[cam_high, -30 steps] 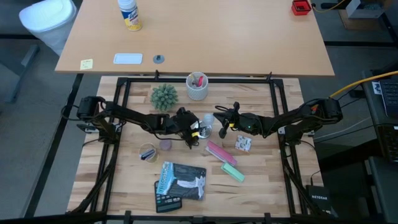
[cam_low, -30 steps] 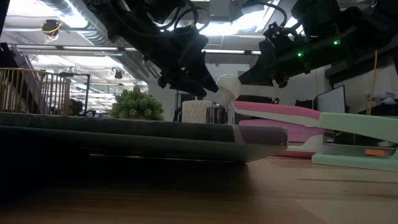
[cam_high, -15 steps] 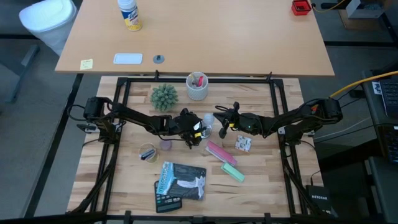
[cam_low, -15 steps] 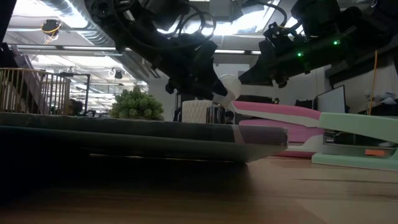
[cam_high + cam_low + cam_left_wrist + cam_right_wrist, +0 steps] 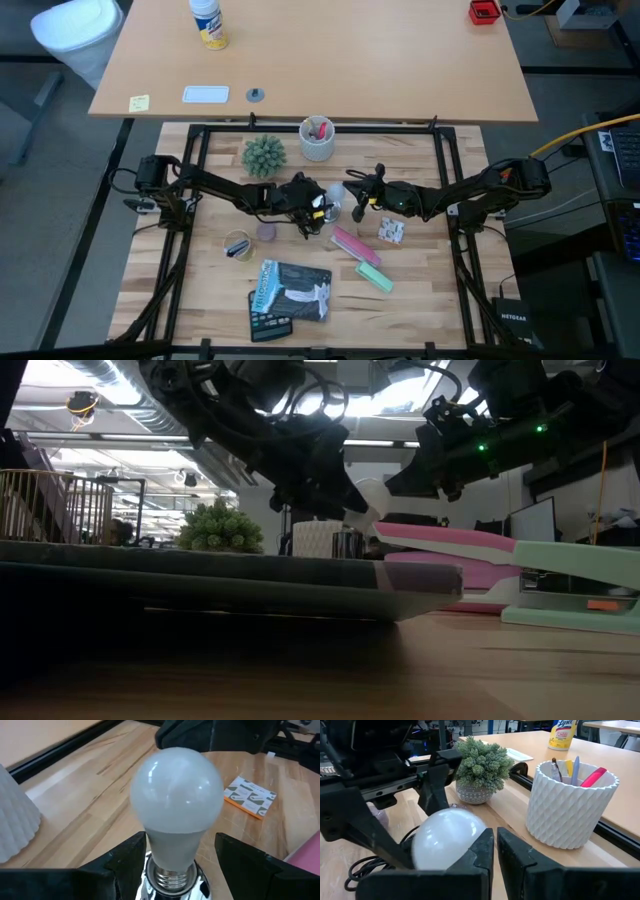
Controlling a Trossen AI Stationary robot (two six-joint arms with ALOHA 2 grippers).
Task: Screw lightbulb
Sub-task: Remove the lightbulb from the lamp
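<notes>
The frosted white lightbulb [image 5: 176, 795] stands upright near the table's middle [image 5: 333, 207]. Its silvery screw base sits in a shiny fixture [image 5: 150, 881]. My left gripper [image 5: 181, 845] reaches in from the table's left and is open, one finger on each side of the bulb's neck. My right gripper [image 5: 496, 837] comes from the table's right and is shut, nothing showing between its fingers. It stands right beside the bulb's globe [image 5: 445, 840]. A black cord [image 5: 365, 865] hangs in a loop from my left arm. My left gripper has one finger [image 5: 131, 857] close against the bulb's neck [image 5: 155, 847], and a gap shows at the other finger. Whether the near one touches I cannot tell. My right gripper's own fingers hide where they meet the bulb or fixture, so I cannot tell whether it touches either.
A white ribbed cup of pens [image 5: 317, 140] and a small potted plant [image 5: 264, 155] stand just behind the bulb. A printed card [image 5: 391, 231], a pink stapler [image 5: 355, 245], a green stapler [image 5: 375, 277], a dark packet [image 5: 290, 290] and a tape roll [image 5: 237, 246] lie nearer.
My left gripper has eased a little toward the table's right, in on the bulb, and tipped slightly downward. In the low view it now covers more of the bulb. The bulb itself has not moved.
</notes>
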